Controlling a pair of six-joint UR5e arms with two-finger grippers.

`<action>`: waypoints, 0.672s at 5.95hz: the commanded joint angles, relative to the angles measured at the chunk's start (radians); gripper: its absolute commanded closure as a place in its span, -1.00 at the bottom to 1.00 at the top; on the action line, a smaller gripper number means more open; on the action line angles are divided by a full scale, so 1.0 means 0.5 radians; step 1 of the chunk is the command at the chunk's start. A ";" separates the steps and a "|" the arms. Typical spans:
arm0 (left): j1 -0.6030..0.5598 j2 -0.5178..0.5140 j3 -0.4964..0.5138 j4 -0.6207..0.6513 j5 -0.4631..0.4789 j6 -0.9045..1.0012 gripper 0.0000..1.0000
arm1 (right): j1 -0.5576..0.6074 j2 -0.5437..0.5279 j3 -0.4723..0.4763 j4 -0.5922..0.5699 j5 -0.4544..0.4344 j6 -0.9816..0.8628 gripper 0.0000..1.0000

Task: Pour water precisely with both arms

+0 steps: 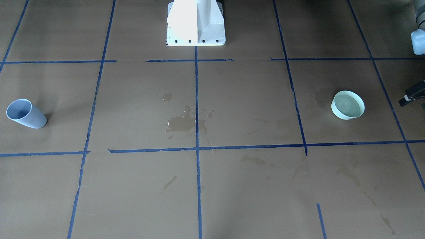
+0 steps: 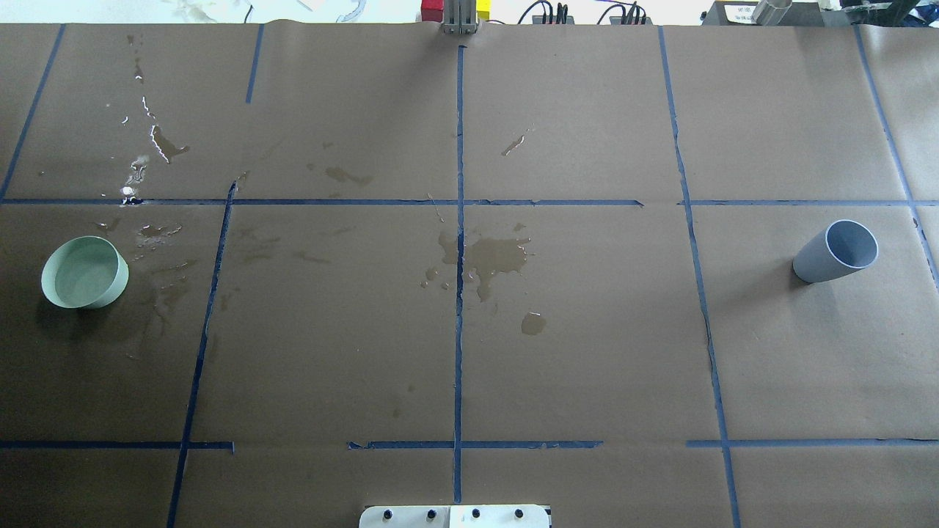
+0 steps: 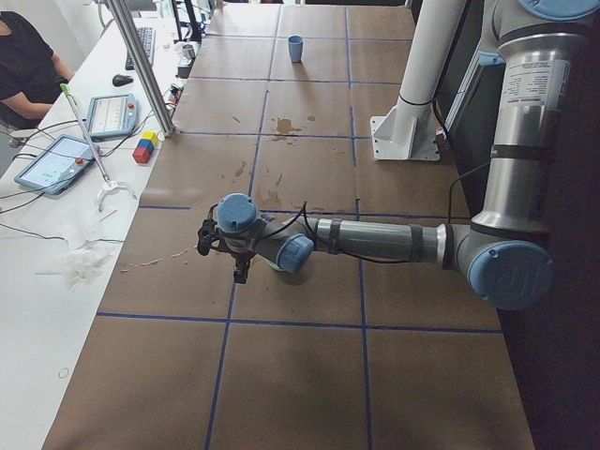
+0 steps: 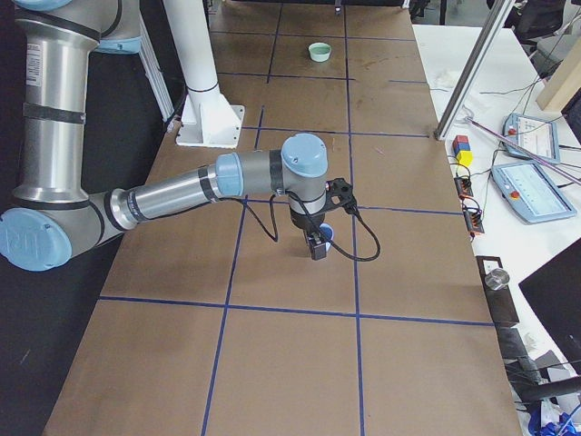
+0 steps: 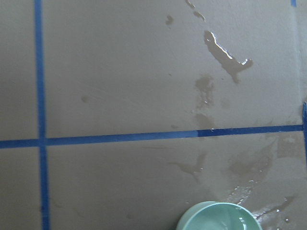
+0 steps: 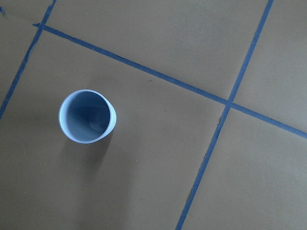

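Left gripper (image 3: 241, 270) hung pointing down over the table. The mint-green bowl (image 2: 84, 272) sat just beside and below its fingers, not touching. Finger state: wide open.

Right gripper (image 4: 317, 247) also pointed down. The blue cup (image 2: 836, 253) stood mouth up just beside and below its fingers. Apart or together: wide apart.

Water (image 2: 499, 257): a glossy puddle on the brown paper (image 2: 587, 352) at table centre, across a blue tape line (image 2: 459, 125), well apart from both sets of fingers. More wet streaks (image 5: 225, 50) lay near the bowl.
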 commanded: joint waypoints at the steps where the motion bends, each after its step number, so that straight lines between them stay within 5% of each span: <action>1: -0.165 -0.003 -0.138 0.550 0.193 0.521 -1.00 | 0.000 -0.003 -0.011 -0.039 -0.038 0.000 -1.00; 3: -0.346 -0.004 -0.436 1.246 0.206 0.848 -1.00 | 0.000 -0.006 -0.085 -0.036 -0.017 0.000 -1.00; 4: -0.356 0.054 -0.407 1.280 0.203 0.955 -1.00 | -0.003 -0.012 -0.097 -0.033 -0.010 -0.003 -1.00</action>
